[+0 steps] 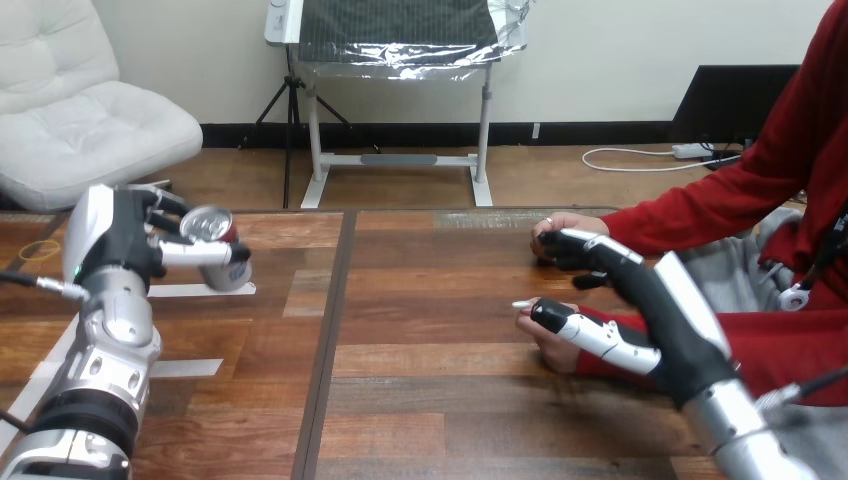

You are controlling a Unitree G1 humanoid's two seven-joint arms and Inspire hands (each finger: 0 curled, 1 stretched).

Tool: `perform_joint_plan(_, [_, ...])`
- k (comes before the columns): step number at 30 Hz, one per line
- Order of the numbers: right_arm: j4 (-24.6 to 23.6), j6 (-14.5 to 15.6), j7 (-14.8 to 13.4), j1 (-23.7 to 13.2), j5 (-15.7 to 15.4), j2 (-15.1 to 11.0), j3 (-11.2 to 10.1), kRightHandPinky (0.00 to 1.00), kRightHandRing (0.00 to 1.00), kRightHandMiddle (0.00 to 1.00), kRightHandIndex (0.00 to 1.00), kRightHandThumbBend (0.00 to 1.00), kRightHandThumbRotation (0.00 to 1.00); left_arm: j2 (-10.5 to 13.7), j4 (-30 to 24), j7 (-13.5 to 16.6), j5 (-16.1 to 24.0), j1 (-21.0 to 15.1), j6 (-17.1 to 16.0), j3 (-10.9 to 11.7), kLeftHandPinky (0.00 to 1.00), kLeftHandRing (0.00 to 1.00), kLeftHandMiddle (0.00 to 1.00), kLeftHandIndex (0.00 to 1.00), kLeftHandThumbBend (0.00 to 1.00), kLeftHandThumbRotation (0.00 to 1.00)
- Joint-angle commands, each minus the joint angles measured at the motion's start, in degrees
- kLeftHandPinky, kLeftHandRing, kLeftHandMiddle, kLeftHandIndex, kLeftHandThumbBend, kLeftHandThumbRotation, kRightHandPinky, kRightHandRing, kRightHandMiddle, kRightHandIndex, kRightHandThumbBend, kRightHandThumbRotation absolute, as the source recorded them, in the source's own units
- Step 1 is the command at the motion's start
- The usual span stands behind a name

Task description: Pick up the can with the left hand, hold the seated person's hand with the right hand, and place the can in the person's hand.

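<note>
A can (212, 226) with a silver top is at the table's left, tilted a little, with my left hand (125, 240) shut on it from the left. Its base is at or just above a white tape strip (185, 291); I cannot tell which. At the right, the person's two hands rest on the table. My right hand (650, 300) lies between them, open. Its fingers (590, 248) reach to the person's upper hand (556, 224) in my view, but are well above it. Its thumb (590, 335) crosses in front of the person's lower hand (545, 340), whose fingertips point left.
The wooden table (420, 400) has a dark seam running down its middle. More white tape (185, 368) marks the left part near my left arm. The person's red sleeves (700, 210) come in from the right edge.
</note>
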Motion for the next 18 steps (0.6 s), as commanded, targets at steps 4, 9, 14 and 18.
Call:
perform_joint_plan(4, [1.1, 1.5, 0.5, -9.2, -0.8, -3.5, 1.4, 0.75, 0.83, 0.85, 0.84, 1.0, 0.52, 1.3, -10.6, -1.2, -0.8, -0.2, 1.2, 1.4, 0.31, 0.38, 0.42, 0.43, 0.86, 0.0])
perform_joint_plan(9, [3.0, 1.1, -0.3, -11.5, -2.6, -5.3, 2.2, 0.75, 0.84, 0.86, 0.84, 1.0, 0.5, 1.1, -15.0, -1.9, -0.6, 1.3, 2.8, 1.7, 0.32, 0.39, 0.43, 0.43, 0.88, 0.0])
perform_joint_plan(14, [5.0, 2.1, -1.0, -14.2, -5.5, -7.3, 3.2, 0.75, 0.84, 0.86, 0.85, 1.0, 0.5, 0.9, -19.0, -3.1, -1.1, 2.8, 3.3, 2.2, 0.31, 0.39, 0.42, 0.42, 0.88, 0.0])
perform_joint_plan(18, [6.2, 3.1, -0.8, -15.8, -6.9, -8.5, 3.7, 0.74, 0.84, 0.86, 0.85, 1.0, 0.5, 0.8, -21.1, -3.9, -1.2, 3.7, 3.7, 2.4, 0.31, 0.38, 0.42, 0.42, 0.88, 0.0])
